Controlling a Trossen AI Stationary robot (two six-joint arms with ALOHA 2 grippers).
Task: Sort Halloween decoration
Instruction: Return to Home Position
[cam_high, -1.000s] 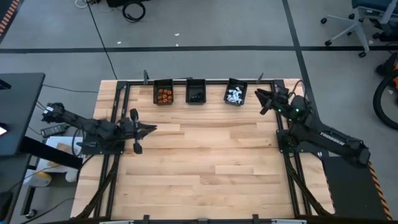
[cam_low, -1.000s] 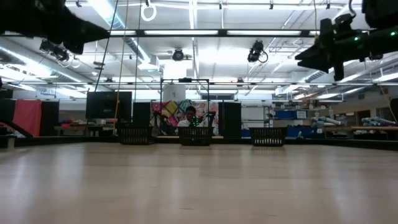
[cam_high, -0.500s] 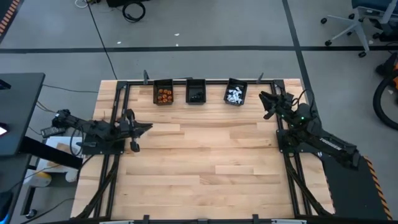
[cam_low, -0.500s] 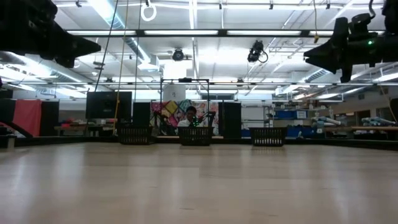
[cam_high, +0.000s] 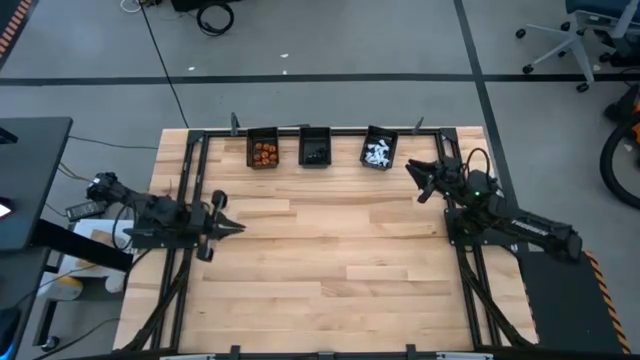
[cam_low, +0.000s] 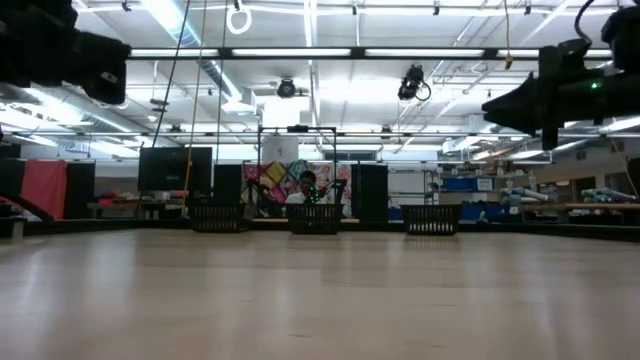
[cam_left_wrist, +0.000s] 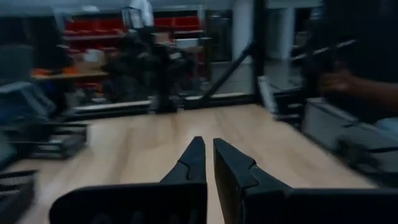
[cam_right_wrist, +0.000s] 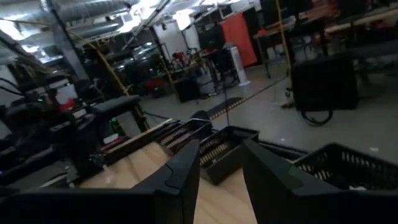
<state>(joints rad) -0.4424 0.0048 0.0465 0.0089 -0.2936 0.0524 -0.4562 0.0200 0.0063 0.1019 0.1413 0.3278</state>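
All tiny orange, black and white Halloween trinkets (cam_high: 264, 153) sit in small black rectangular bins (cam_high: 315, 130) at far edge. right gripper (cam_high: 413, 178) nearer, jaws slightly apart; left gripper (cam_high: 232, 226) looks closed, empty.

bright overhead strip lights (cam_low: 330, 52), soft sheen across the table (cam_low: 320, 290), faint shadows

3 black bins (cam_high: 263, 131), orange trinkets (cam_high: 264, 153), white trinkets (cam_high: 378, 153), seemingly black trinkets (cam_high: 316, 154), pale planked wooden table (cam_high: 320, 260)
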